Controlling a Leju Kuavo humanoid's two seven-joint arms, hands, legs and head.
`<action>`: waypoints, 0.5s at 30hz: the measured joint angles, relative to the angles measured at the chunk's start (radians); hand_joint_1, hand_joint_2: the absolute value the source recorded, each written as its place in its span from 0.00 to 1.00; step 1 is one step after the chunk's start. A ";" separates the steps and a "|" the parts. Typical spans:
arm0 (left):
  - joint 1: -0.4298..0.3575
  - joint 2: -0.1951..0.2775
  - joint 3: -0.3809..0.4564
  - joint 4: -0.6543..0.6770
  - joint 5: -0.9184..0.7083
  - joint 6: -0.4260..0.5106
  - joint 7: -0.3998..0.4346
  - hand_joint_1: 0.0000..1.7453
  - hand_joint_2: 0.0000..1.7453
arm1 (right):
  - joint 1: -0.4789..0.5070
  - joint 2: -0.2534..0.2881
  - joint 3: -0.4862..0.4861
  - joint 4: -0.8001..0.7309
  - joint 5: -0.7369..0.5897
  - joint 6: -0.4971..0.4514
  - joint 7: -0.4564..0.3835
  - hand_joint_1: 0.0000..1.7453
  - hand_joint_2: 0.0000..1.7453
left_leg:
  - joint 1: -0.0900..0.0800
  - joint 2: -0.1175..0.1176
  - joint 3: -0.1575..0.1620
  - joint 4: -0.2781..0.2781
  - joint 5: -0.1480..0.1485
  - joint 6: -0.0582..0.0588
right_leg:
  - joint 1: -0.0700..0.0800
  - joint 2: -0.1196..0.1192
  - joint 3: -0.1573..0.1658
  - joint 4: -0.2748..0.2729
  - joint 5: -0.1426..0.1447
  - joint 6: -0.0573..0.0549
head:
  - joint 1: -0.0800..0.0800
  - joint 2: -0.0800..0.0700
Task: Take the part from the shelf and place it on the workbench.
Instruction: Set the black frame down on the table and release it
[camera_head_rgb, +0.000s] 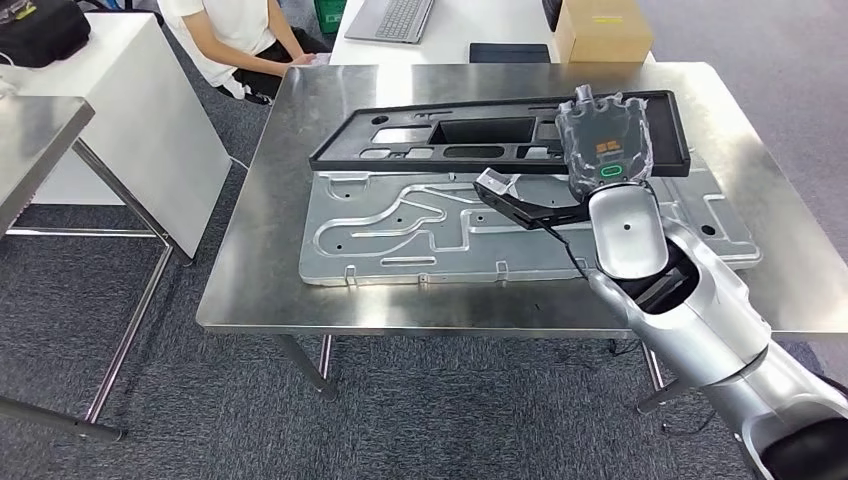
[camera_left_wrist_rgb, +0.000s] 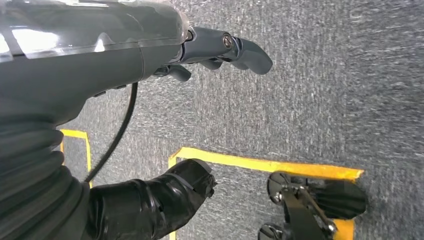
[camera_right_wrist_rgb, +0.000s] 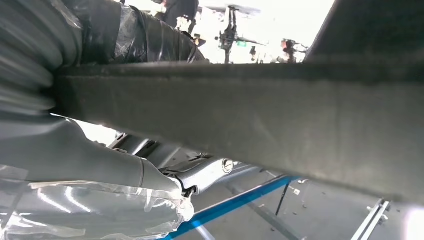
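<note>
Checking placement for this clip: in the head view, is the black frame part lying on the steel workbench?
No. The black frame part is held up above the silver metal panel, with the right hand over its right end.
</note>
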 joint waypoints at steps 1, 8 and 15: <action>-0.001 0.000 0.000 0.000 0.000 0.000 0.001 0.00 1.00 | -0.002 0.003 0.001 0.004 0.000 -0.001 -0.001 1.00 1.00 | -0.002 0.000 0.004 -0.005 -0.004 0.002 | 0.000 0.001 0.001 -0.003 -0.001 0.005 | 0.000 0.000; -0.002 -0.002 0.000 0.000 0.001 0.000 0.003 0.00 1.00 | -0.001 0.017 0.005 0.032 0.000 -0.019 -0.012 1.00 1.00 | 0.009 0.004 0.058 -0.058 -0.003 0.020 | -0.002 -0.005 -0.106 0.204 -0.088 0.032 | 0.007 0.000; 0.000 -0.003 0.000 0.000 0.000 0.000 0.002 0.00 1.00 | 0.010 0.024 0.007 0.065 -0.002 -0.034 -0.021 1.00 1.00 | 0.009 -0.003 0.067 -0.010 -0.057 -0.006 | -0.011 -0.010 -0.056 0.010 0.050 0.035 | 0.009 0.000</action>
